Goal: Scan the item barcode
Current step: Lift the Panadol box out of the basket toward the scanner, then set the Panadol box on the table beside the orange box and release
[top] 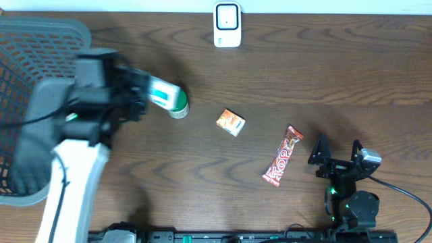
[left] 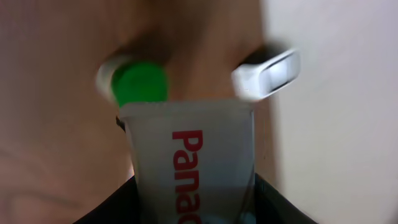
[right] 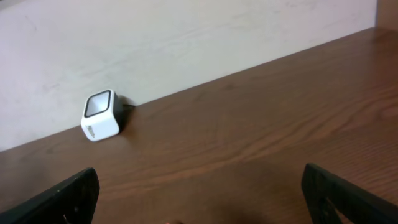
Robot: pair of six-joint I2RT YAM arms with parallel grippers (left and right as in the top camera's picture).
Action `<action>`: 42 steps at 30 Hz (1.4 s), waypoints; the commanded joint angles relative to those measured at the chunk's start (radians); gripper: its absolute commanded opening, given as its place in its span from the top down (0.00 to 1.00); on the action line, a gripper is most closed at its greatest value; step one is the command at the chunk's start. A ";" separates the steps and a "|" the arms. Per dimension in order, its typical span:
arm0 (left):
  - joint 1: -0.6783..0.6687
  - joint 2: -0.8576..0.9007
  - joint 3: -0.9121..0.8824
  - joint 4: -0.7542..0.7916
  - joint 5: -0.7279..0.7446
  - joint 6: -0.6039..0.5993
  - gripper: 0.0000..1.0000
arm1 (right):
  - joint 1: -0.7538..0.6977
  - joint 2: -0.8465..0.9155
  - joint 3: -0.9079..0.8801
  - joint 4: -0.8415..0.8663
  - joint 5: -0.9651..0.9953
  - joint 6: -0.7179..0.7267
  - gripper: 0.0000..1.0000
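My left gripper [top: 152, 94] [left: 193, 205] is shut on a white box [top: 164, 94] [left: 189, 155] with red lettering, held above the left part of the table. Its black fingers [left: 273, 202] press on both sides of the box. The box points to the right; the white barcode scanner [top: 227, 25] [left: 267, 74] [right: 101, 116] stands at the table's far edge, well apart from it. My right gripper [top: 335, 154] [right: 199, 199] hovers at the front right, open, with only bare table between its fingers.
A round green-lidded container [top: 179, 108] [left: 138, 83] lies just past the box's end. An orange packet [top: 231, 122] and a red candy bar [top: 283, 156] lie mid-table. A grey mesh basket [top: 27, 40] fills the left edge.
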 commanded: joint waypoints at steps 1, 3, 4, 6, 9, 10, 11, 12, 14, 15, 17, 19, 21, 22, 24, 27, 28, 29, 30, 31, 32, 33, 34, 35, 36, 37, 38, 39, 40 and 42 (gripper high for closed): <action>-0.131 0.076 0.013 -0.055 -0.143 0.035 0.55 | -0.008 -0.005 -0.001 -0.004 0.004 -0.010 0.01; -0.200 0.124 0.013 -0.090 -0.203 0.034 0.55 | -0.008 -0.005 -0.001 -0.004 0.004 -0.010 0.01; -0.230 0.147 0.013 -0.102 -0.222 0.034 0.55 | -0.008 -0.005 -0.001 -0.003 0.004 -0.010 0.01; -0.290 0.196 0.013 -0.122 -0.256 0.029 0.55 | -0.008 -0.005 -0.001 -0.003 0.004 -0.010 0.01; -0.366 0.274 0.013 -0.165 -0.286 -0.056 0.55 | -0.008 -0.005 -0.001 -0.004 0.004 -0.010 0.01; -0.389 0.299 0.012 -0.177 -0.284 -0.102 0.54 | -0.008 -0.005 -0.001 -0.004 0.004 -0.010 0.01; -0.410 0.326 0.012 -0.187 -0.283 -0.148 0.55 | -0.008 -0.005 -0.001 -0.004 0.004 -0.010 0.01; -0.431 0.349 0.012 -0.193 -0.284 -0.191 0.54 | -0.008 -0.005 -0.001 -0.004 0.004 -0.010 0.01; -0.478 0.404 0.010 -0.193 -0.283 -0.287 0.55 | -0.008 -0.005 -0.001 -0.004 0.004 -0.010 0.01; -0.501 0.433 0.010 -0.192 -0.283 -0.335 0.55 | -0.008 -0.005 -0.001 -0.004 0.004 -0.010 0.01; -0.542 0.484 0.010 -0.177 -0.283 -0.407 0.55 | -0.008 -0.005 -0.001 -0.003 0.004 -0.010 0.01; -0.583 0.538 0.010 -0.145 -0.283 -0.460 0.55 | -0.008 -0.005 -0.001 -0.004 0.004 -0.010 0.01; -0.619 0.589 0.010 -0.113 -0.283 -0.520 0.54 | -0.008 -0.005 -0.001 -0.003 0.004 -0.010 0.01; -0.631 0.609 0.010 -0.101 -0.283 -0.549 0.55 | -0.008 -0.005 -0.001 -0.003 0.004 -0.010 0.01; -0.656 0.650 0.010 -0.076 -0.283 -0.615 0.55 | -0.008 -0.005 -0.001 -0.004 0.004 -0.010 0.01; -0.679 0.701 0.010 -0.019 -0.282 -0.663 0.55 | -0.008 -0.005 -0.001 -0.004 0.004 -0.010 0.01; -0.684 0.719 0.010 0.013 -0.280 -0.663 0.55 | -0.008 -0.005 -0.001 -0.004 0.004 -0.010 0.01; -0.687 0.738 0.010 0.047 -0.280 -0.662 0.55 | -0.008 -0.005 -0.001 -0.003 0.004 -0.010 0.01; -0.688 0.756 0.010 0.078 -0.280 -0.662 0.55 | -0.008 -0.005 -0.001 -0.004 0.004 -0.010 0.01; -0.688 0.772 0.010 0.104 -0.280 -0.662 0.55 | -0.008 -0.005 -0.001 -0.004 0.004 -0.010 0.01; -0.687 0.792 0.010 0.138 -0.280 -0.662 0.55 | -0.008 -0.005 -0.001 -0.004 0.004 -0.010 0.01; -0.685 0.803 0.010 0.160 -0.280 -0.662 0.54 | -0.008 -0.005 -0.001 -0.003 0.004 -0.010 0.01; -0.682 0.821 0.010 0.198 -0.280 -0.662 0.54 | -0.008 -0.005 -0.001 -0.004 0.004 -0.010 0.01; -0.680 0.837 0.010 0.231 -0.280 -0.662 0.54 | -0.008 -0.005 -0.001 -0.003 0.004 -0.010 0.01; -0.678 0.848 0.010 0.259 -0.280 -0.662 0.55 | -0.008 -0.005 -0.001 -0.004 0.004 -0.010 0.01; -0.673 0.859 0.010 0.289 -0.280 -0.663 0.54 | -0.008 -0.005 -0.001 -0.004 0.004 -0.010 0.01; -0.670 0.869 0.010 0.311 -0.280 -0.662 0.55 | -0.008 -0.005 -0.001 -0.004 0.004 -0.010 0.01; -0.664 0.872 0.010 0.325 -0.280 -0.663 0.55 | -0.008 -0.005 -0.001 -0.004 0.004 -0.010 0.01; -0.660 0.872 0.010 0.325 -0.280 -0.663 0.53 | -0.008 -0.005 -0.001 -0.003 0.004 -0.010 0.01; -0.653 0.869 0.010 0.323 -0.266 -0.661 0.40 | -0.008 -0.005 -0.001 -0.004 0.004 -0.010 0.01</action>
